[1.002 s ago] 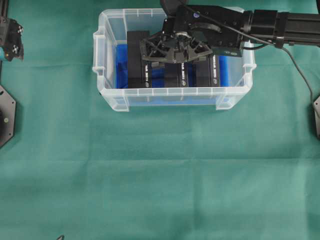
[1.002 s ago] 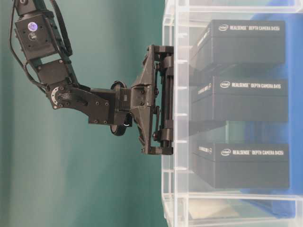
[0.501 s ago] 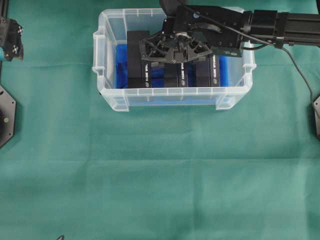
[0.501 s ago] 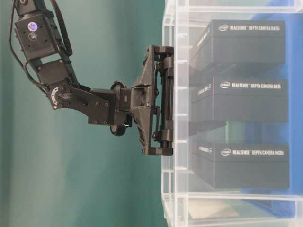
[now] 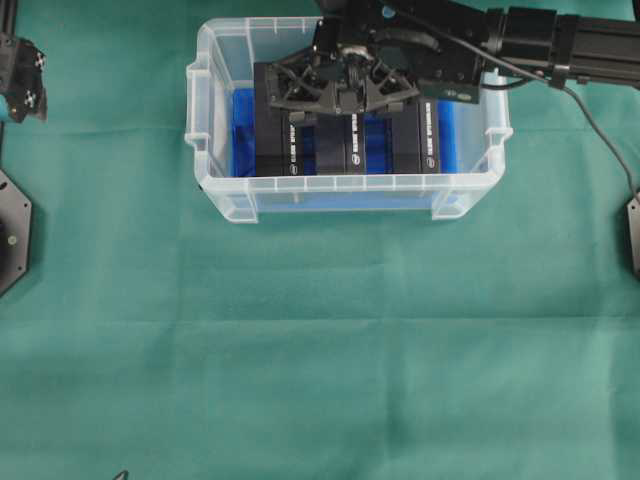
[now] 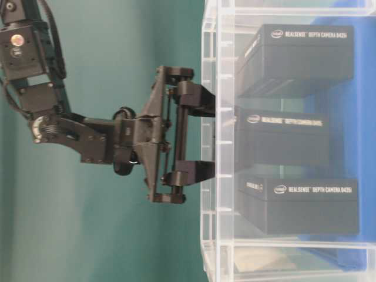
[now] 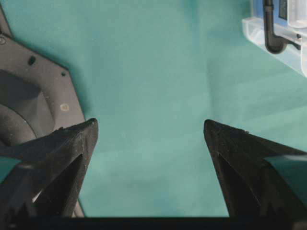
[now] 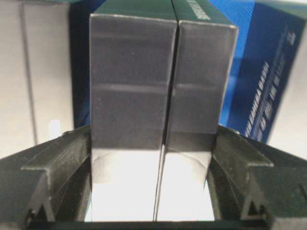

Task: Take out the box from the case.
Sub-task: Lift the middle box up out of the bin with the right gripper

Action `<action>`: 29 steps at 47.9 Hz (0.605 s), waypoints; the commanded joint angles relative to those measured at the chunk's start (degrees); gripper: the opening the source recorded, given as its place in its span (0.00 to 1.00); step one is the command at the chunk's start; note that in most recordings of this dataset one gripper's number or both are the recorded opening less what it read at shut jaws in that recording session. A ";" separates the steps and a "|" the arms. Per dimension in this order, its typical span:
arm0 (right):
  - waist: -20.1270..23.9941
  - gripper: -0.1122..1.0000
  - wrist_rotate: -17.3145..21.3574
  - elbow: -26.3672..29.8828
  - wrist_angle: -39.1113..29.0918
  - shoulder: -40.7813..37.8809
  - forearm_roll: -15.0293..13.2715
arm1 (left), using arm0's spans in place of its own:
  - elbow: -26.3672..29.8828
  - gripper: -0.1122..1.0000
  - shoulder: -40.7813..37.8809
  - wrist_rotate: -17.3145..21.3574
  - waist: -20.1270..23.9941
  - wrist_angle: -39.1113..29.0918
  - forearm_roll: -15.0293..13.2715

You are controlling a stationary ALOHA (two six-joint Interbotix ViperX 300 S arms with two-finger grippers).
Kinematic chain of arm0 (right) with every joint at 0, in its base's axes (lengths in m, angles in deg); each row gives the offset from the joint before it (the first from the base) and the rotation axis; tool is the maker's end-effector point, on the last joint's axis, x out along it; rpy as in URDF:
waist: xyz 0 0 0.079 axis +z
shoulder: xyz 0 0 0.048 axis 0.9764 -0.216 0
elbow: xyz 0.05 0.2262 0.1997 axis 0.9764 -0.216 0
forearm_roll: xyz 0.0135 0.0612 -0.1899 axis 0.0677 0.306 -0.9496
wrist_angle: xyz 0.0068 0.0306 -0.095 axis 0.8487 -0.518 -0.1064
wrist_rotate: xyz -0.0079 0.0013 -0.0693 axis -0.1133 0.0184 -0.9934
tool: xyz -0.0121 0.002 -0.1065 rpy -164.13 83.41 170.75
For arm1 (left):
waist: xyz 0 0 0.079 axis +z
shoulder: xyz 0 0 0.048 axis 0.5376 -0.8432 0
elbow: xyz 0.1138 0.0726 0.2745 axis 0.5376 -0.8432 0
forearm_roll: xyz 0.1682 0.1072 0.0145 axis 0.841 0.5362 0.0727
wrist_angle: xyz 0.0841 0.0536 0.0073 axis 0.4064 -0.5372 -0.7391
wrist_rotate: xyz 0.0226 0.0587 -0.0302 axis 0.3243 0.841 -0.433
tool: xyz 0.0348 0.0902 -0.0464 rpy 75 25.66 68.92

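Right gripper (image 8: pixel 152 191) clenched on middle black box (image 8: pixel 158 81), fingers flush against both sides, box inside case (image 5: pixel 350 185) at 12 o'clock. Left gripper (image 7: pixel 149 143) released, over green cloth (image 5: pixel 320 350), 9 o'clock.

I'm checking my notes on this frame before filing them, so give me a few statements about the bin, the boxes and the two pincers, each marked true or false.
1. Three black cardboard boxes stand in the clear plastic bin. True: left box, middle box, right box.
2. The right pincer is shut on the middle box. True: in the right wrist view its fingers press both sides.
3. The left pincer holds a box. False: it is open over bare green cloth.
4. The bin's bottom lining is red. False: it is bright blue.
5. The bin lies tipped on its side. False: it stands upright, open top up.
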 commanded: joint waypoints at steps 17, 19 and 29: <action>0.26 0.70 0.00 4.83 -7.29 7.91 -0.70 | 0.62 0.93 0.18 -0.09 -0.09 0.09 0.09; 0.26 0.70 0.00 5.10 -7.73 8.44 -0.70 | 0.62 0.93 0.18 -0.09 -0.09 0.09 0.09; 0.26 0.70 0.00 7.29 -10.02 10.20 -0.79 | 0.62 0.93 0.18 -0.18 0.00 0.09 0.00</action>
